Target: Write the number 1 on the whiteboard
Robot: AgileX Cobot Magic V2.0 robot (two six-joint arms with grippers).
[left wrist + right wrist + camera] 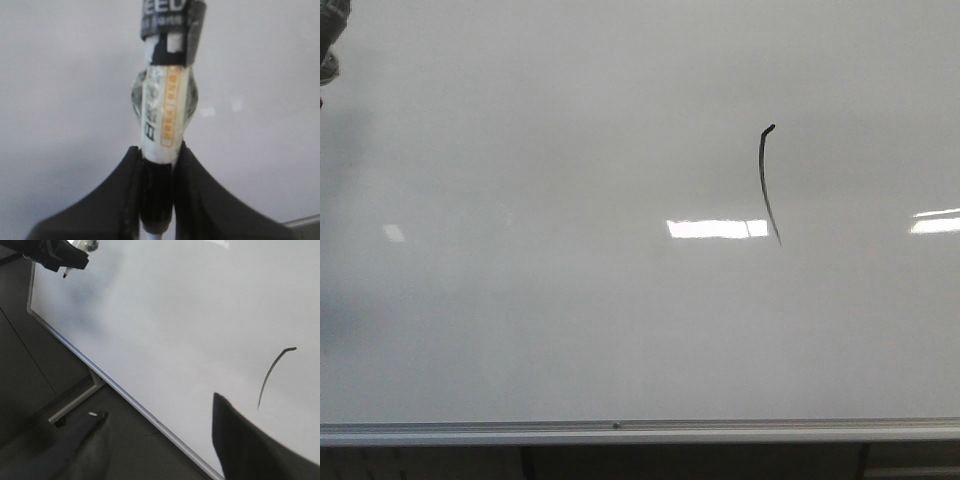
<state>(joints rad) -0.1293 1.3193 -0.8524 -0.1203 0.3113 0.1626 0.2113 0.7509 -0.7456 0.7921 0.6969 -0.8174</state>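
The whiteboard (pixel 570 300) fills the front view, with a silver rail (pixel 620 430) along its lower edge. The number 1 (pixel 767 185) is a thin curved black stroke right of centre; it also shows in the right wrist view (pixel 272 372). My left gripper (pixel 157 155) is shut on a marker (pixel 162 115) with a white and orange label, held off the board. It shows far from the stroke in the right wrist view (pixel 55 257) and as a sliver at the front view's top left corner (pixel 330 40). My right gripper (pixel 160 410) is open and empty, over the board's lower edge.
Bright white light reflections (pixel 717 228) lie on the board beside the stroke. Below the rail (pixel 125 395) is dark floor with the board's grey stand foot (pixel 70 405).
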